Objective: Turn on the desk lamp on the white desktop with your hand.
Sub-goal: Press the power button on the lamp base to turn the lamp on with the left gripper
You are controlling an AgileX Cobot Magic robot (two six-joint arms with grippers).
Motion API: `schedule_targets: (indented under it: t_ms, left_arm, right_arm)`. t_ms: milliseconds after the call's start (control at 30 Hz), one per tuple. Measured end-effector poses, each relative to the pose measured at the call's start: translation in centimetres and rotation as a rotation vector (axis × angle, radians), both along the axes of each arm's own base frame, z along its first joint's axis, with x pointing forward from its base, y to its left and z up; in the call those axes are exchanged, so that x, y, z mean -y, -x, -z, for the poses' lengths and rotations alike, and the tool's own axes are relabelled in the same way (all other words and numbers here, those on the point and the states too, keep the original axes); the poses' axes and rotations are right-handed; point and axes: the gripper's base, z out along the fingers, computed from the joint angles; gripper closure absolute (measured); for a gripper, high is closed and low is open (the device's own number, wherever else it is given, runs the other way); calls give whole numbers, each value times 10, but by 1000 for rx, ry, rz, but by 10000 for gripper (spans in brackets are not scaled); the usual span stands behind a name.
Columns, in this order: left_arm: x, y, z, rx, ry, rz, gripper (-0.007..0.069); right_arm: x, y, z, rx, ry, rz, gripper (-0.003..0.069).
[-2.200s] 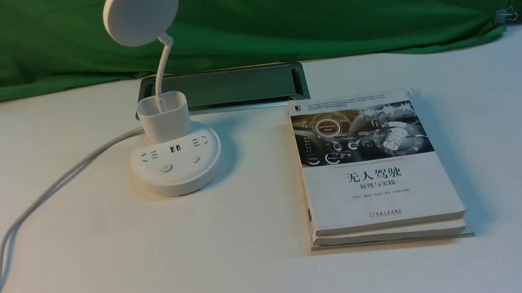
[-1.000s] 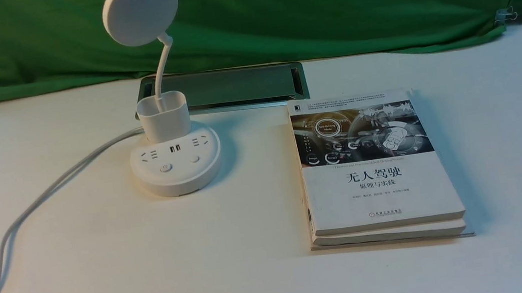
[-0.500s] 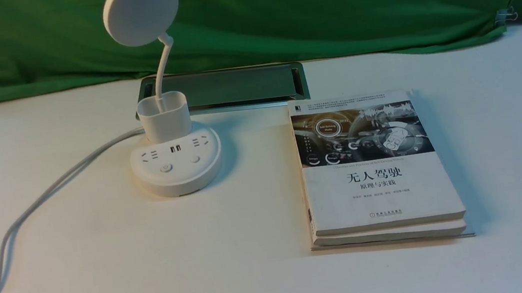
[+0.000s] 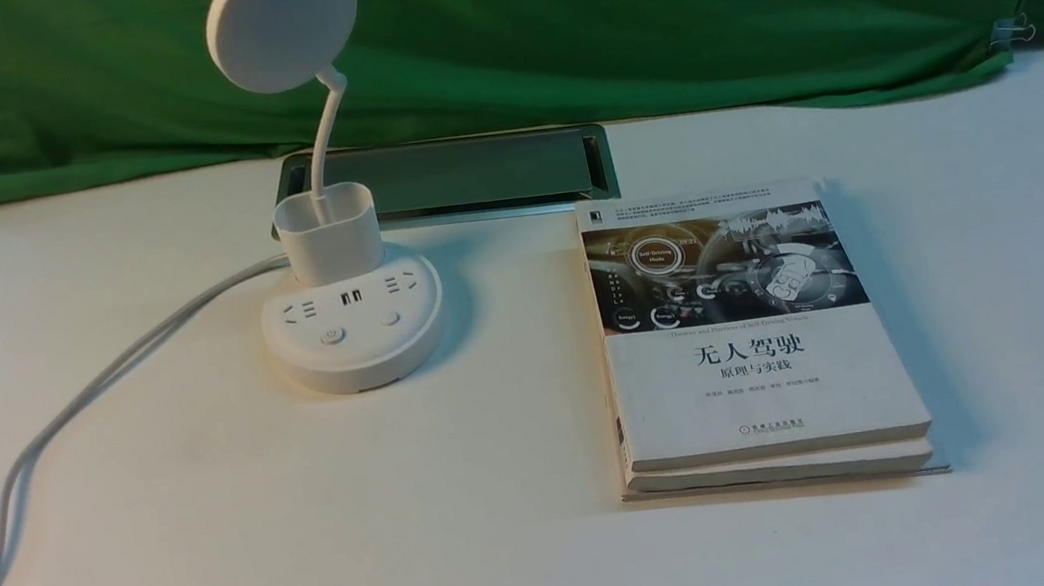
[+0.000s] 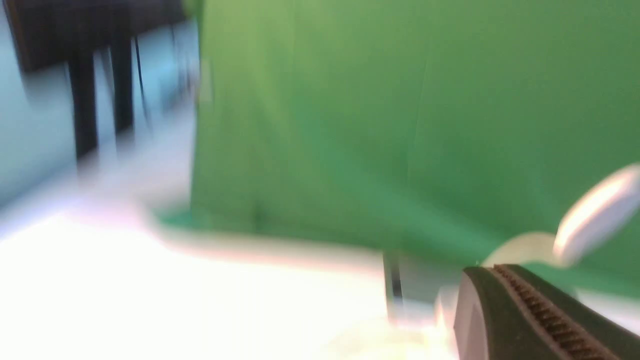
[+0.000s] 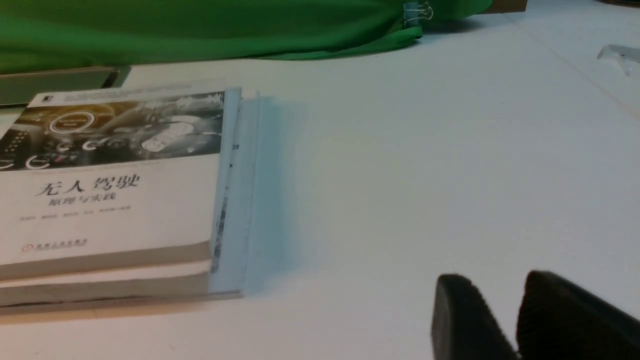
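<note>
close under the right wrist camera, your right gripper has its two black fingers partly open with nothing between them, low over the white desktop. beyond those tips, well apart from them, lies the stack of books, and it sits between them and the lamp. that makes this the poorer arm for the job. your left gripper shows only one ridged finger in a smeared picture, so you cannot tell whether it is released or clenched. just past that finger a pale blur looks like the base of the desk lamp, with its disc head raised above and beyond the tip. neither gripper reaches into the front view. there the lamp stands upright on the desktop, its cord trailing back toward your left side, the cable slot just behind it and the green cloth farthest off. no glow shows on the head, so the lamp reads as off and you are in the approach, with nothing pressed yet. next, bring the left fingers over the near rim of the base, tips closed to a single point. then press straight down on the power-marked button. the smaller button sits just beside it, and which one runs the light cannot be told. stay clear of the cup holder and neck behind, and push vertically so the base does not skid.
</note>
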Motion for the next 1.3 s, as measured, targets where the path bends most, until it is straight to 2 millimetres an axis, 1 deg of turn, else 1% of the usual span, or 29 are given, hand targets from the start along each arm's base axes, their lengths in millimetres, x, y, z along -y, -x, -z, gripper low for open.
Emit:
schedule_targets:
  t_ms: [67, 100, 167, 200, 233, 267, 333, 367, 400, 433, 467, 533, 567, 600, 633, 667, 733, 800, 900, 933, 967, 1033, 1067, 1100, 1167, 1233, 1300]
  left_arm:
    - [4, -22, 16, -153, 88, 30, 603]
    - [8, -36, 27, -259, 111, 63, 603]
    - [20, -55, 46, -414, 171, 169, 603]
    - [27, -67, 58, -511, 201, 243, 603]
    - [29, -69, 60, -525, 208, 259, 603]
    - [39, -80, 70, -596, 272, 360, 603]
    - [60, -98, 88, -699, 322, 555, 603]
    - [61, -99, 90, -713, 323, 561, 603]
    - [73, -108, 98, -752, 321, 621, 603]
    - [87, -115, 104, -776, 283, 649, 603]
    - [87, -116, 105, -783, 279, 647, 603]
    - [112, -132, 120, -817, 107, 625, 603]
    - [115, -133, 122, -823, 117, 618, 603]
    - [127, -146, 132, -831, 4, 579, 603]
    - [128, -146, 131, -817, -23, 585, 603]
    - [139, -159, 139, -809, -98, 559, 603]
    - [149, -180, 145, -794, -173, 518, 603]
    - [155, -198, 146, -787, -195, 487, 603]
    - [161, -235, 149, -795, -227, 451, 603]
    - [162, -243, 153, -811, -232, 443, 603]
    - [163, -252, 150, -803, -234, 436, 603]
    - [163, -273, 159, -836, -242, 413, 603]
    - [162, -275, 159, -835, -241, 411, 603]
    - [161, -287, 161, -847, -240, 396, 603]
    - [158, -297, 168, -871, -239, 380, 603]
    - [156, -302, 173, -882, -234, 369, 603]
    - [156, -304, 176, -886, -234, 367, 603]
  right_arm:
    - [0, 0, 0, 0, 0, 0, 421]
    - [0, 0, 0, 0, 0, 0, 421]
    - [0, 0, 0, 0, 0, 0, 421]
    - [0, 0, 0, 0, 0, 0, 421]
    - [0, 0, 0, 0, 0, 0, 421]
    - [0, 0, 0, 0, 0, 0, 421]
    - [0, 0, 0, 0, 0, 0, 421]
    - [0, 0, 0, 0, 0, 0, 421]
    - [0, 0, 0, 0, 0, 0, 421]
    - [0, 0, 0, 0, 0, 0, 421]
    - [0, 0, 0, 0, 0, 0, 421]
    - [0, 0, 0, 0, 0, 0, 421]
    - [0, 0, 0, 0, 0, 0, 421]
    - [0, 0, 0, 0, 0, 0, 421]
    - [0, 0, 0, 0, 0, 0, 421]
    - [0, 0, 0, 1, 0, 0, 421]
    - [0, 0, 0, 1, 0, 0, 421]
    - [0, 0, 0, 1, 0, 0, 421]
    - [0, 0, 0, 1, 0, 0, 421]
    - [0, 0, 0, 1, -1, 0, 421]
    - [0, 0, 0, 1, -1, 0, 421]
    - [0, 0, 0, 1, 0, 0, 421]
    - [0, 0, 0, 1, 0, 0, 421]
    - [0, 0, 0, 1, 0, 0, 421]
    - [0, 0, 0, 1, 0, 0, 421]
    - [0, 0, 0, 1, 0, 0, 421]
    - [0, 0, 0, 1, 0, 0, 421]
